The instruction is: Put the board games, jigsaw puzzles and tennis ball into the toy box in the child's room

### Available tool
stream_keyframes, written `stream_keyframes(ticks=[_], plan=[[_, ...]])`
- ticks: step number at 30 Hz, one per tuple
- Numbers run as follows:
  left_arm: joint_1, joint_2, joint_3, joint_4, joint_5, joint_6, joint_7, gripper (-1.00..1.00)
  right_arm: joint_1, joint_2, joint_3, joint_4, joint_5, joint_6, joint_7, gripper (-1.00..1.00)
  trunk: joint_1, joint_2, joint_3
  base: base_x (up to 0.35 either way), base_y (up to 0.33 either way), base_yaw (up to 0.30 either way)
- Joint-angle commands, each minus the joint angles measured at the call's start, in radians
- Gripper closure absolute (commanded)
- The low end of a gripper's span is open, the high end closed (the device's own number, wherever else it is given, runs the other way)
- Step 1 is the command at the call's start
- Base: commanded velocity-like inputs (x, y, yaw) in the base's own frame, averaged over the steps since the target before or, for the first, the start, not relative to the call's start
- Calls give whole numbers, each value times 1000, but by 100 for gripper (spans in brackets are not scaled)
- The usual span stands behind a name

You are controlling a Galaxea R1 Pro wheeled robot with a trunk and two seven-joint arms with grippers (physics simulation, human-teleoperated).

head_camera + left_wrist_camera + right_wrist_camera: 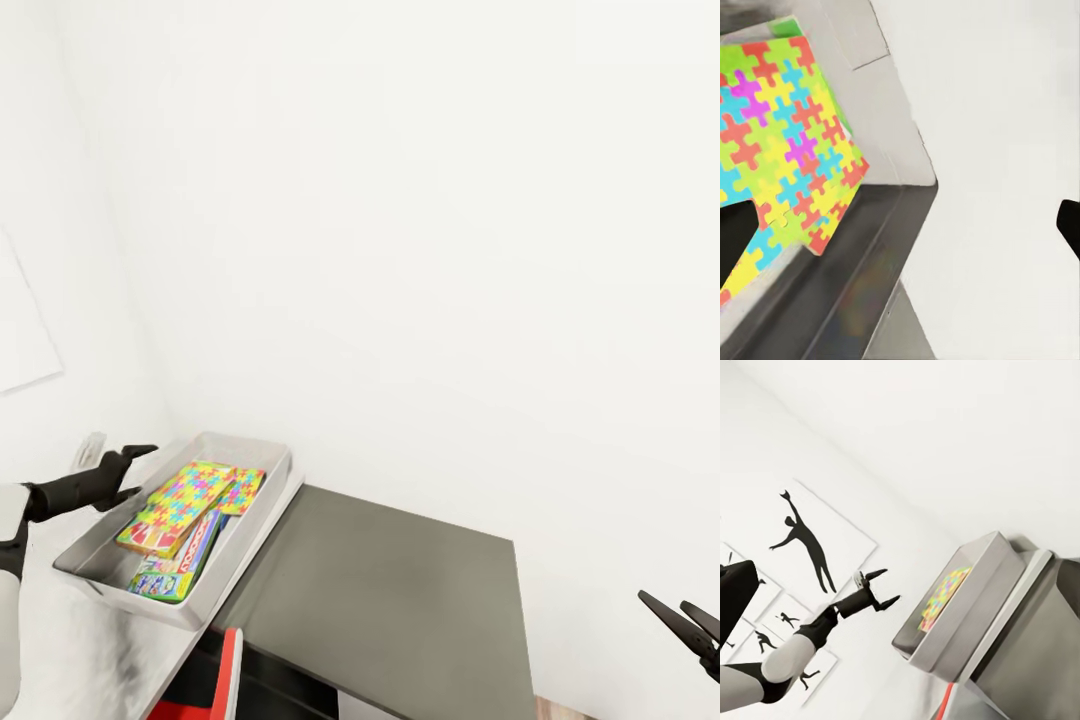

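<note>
Left gripper (pixel 132 470) hangs open and empty just beside the toy box (pixel 262 462) rim, jigsaw puzzles (pixel 178 505) stacked over board games (pixel 185 555) inside, likely released there; right gripper (pixel 690 625) parted, empty, well apart to the right of dark cabinet (pixel 400 590).

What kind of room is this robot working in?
Probably a child's bedroom or playroom. A grey toy box holds colourful jigsaw puzzles and board games, and black sports-silhouette posters hang on the white wall.
</note>
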State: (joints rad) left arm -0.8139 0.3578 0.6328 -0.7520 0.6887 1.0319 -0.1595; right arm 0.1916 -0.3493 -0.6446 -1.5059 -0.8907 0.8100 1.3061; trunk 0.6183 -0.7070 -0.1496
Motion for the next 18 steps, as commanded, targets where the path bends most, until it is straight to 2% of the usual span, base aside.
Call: stream_keyframes(ticks=[1,2,5,6,9,10,11,13,15,18], plan=[[6,3,5,-16,-14,8,-35,-100,0,0,0,0,-6,8,-1,-100,0,-1,0,0,0,-52],[15,8,6,-29,-14,11,-60,-100,0,0,0,0,-6,8,-1,-100,0,-1,1,0,0,-54],[89,49,6,-76,-14,15,-217,-100,0,0,-1,0,-7,8,1,-100,0,-1,6,0,0,-59],[100,55,6,-81,-14,15,-246,-100,0,0,-1,0,-7,8,1,-100,0,-1,7,0,0,-61],[173,79,3,-115,-17,15,-430,-100,0,0,0,0,-6,7,2,-100,0,-1,12,0,0,-34],[187,81,3,-124,-19,15,-461,-100,0,0,0,0,-6,7,2,-100,0,-1,13,0,0,-16],[217,85,2,-147,-20,15,-518,-100,0,0,0,0,-6,7,2,-100,0,-1,15,0,0,-10],[250,86,1,-178,-22,15,-569,-100,0,1,0,0,-6,6,2,-100,0,-1,18,0,0,-8],[319,88,-3,-255,-24,15,-650,-100,0,1,0,0,-5,6,2,-100,0,-1,21,0,0,-4],[358,89,-8,-316,-25,15,-695,-100,0,1,0,0,-4,5,1,-100,0,-1,25,0,0,-2]])
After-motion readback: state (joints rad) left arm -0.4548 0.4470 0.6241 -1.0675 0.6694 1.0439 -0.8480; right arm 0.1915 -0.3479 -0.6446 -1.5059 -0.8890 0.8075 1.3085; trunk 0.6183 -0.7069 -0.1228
